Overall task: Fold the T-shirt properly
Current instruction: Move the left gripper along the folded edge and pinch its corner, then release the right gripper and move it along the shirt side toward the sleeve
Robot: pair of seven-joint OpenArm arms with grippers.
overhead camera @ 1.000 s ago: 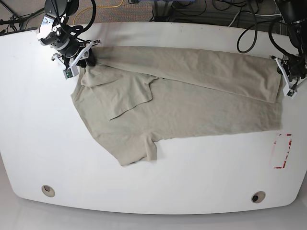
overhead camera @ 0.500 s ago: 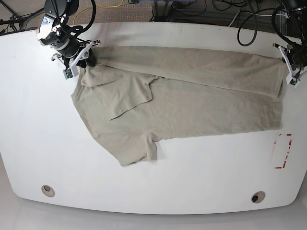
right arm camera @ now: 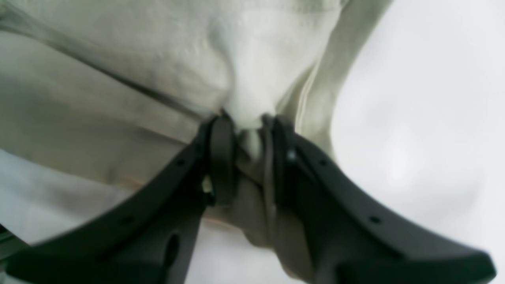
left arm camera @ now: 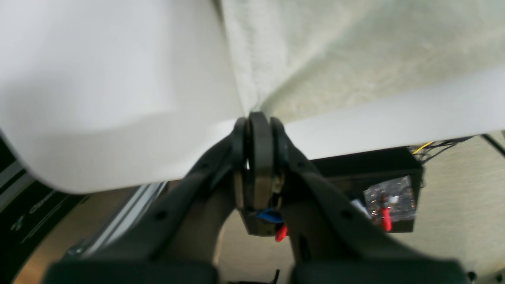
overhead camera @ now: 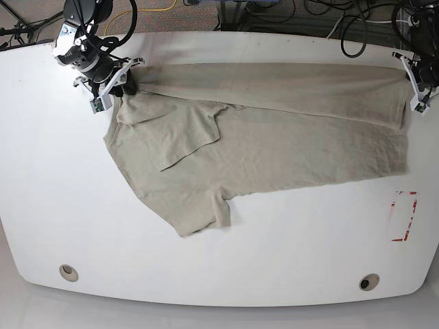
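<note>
- The left tool [overhead camera: 416, 82], at the upper right of the base view, has its jaws pressed together on the corner of the T-shirt [overhead camera: 274, 137]; in the left wrist view the cloth [left arm camera: 355, 51] runs into the closed tips [left arm camera: 258, 118] right at the table [left arm camera: 98, 79] edge.
- The right tool [overhead camera: 113, 86], at the upper left of the base view, is clamped narrowly on a bunched wad of the T-shirt; the right wrist view shows fabric [right arm camera: 244, 90] pinched between its two black fingers [right arm camera: 223, 157].
- The T-shirt lies spread across the upper half of the white table [overhead camera: 206, 260], its top edge folded over as a long band running between the two tools, one sleeve pointing toward the lower centre of the frame.
- The step in hand appears to be the lengthwise fold: both tools hold the ends of the folded edge and draw it taut.
- The next move likely calls for letting go of both ends where they are so the band stays along the top of the table, without twisting the bunched left end.
- Compared with the earlier base frames, the left tool has travelled toward the upper right, pulling the band straighter and higher on the table, and the shirt's lower edge has shifted slightly; the right tool has barely moved.
</note>
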